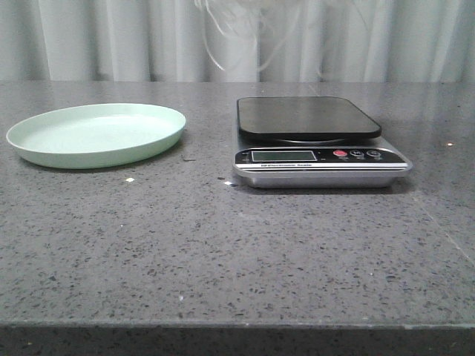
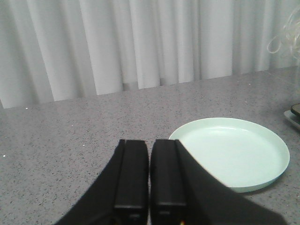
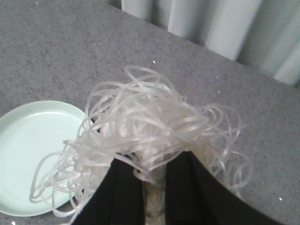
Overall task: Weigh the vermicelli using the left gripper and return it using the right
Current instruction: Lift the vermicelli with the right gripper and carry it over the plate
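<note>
Vermicelli (image 3: pixel 140 126) hangs in the air, pinched between my right fingers (image 3: pixel 152 187), a puffy tangle of pale, curly strands spilling out around the 2 black tips. In the right wrist view it sits above the grey speckled surface (image 3: pixel 56 56), with the pale green plate (image 3: pixel 28 150) lying below and off to one side of the bundle. In the front view only a few thin loops (image 1: pixel 223 37) show at the very top edge, high above the scale (image 1: pixel 319 141), against the white curtain (image 1: pixel 111 37); my right arm itself is out of that picture.

My left fingers (image 2: pixel 150 173) are pressed together with just a thin dark line between them, gripping nothing, and they hover over the surface just beside the plate's near rim.

Seen from the front, the plate rests flat on my left side with nothing in it, and the scale stands to its right, apart from it, its dark platform bare and its display strip facing me.
</note>
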Tool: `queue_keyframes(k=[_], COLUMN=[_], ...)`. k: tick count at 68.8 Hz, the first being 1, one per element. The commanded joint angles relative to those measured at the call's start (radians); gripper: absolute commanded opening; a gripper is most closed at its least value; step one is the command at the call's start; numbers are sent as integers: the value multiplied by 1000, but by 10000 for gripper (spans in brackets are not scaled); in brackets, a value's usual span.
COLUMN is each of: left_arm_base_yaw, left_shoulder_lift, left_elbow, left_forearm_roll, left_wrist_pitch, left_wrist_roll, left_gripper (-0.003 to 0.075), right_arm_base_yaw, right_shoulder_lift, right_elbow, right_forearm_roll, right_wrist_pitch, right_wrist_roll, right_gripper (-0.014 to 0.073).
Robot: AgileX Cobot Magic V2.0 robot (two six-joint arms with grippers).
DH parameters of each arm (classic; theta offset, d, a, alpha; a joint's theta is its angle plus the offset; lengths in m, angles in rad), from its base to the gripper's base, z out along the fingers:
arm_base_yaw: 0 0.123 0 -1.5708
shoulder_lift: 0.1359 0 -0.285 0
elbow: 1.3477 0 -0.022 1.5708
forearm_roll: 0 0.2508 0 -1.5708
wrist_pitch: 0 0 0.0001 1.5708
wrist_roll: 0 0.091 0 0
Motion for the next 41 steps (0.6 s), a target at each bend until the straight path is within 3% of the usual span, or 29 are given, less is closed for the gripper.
queue_keyframes(k=[1,24,41], left_arm_base_yaw=[4,4,4], left_shoulder_lift=[7,7,7], left_elbow=[-25,-25,-25], left_forearm_roll=[-18,-18,-18], left_wrist_pitch=[-74,-74,-74], left_wrist_roll=[-10,-10,-10], left_gripper=[137,137,137], right_arm_base_yaw=[38,195,243], right_shoulder_lift=[-5,189,326], right_elbow=[-75,-157,-193], right_forearm_roll=[9,12,16], right_wrist_pitch=[-108,-210,-270], right_wrist_roll=[-5,-5,-5], right_gripper=[151,151,151])
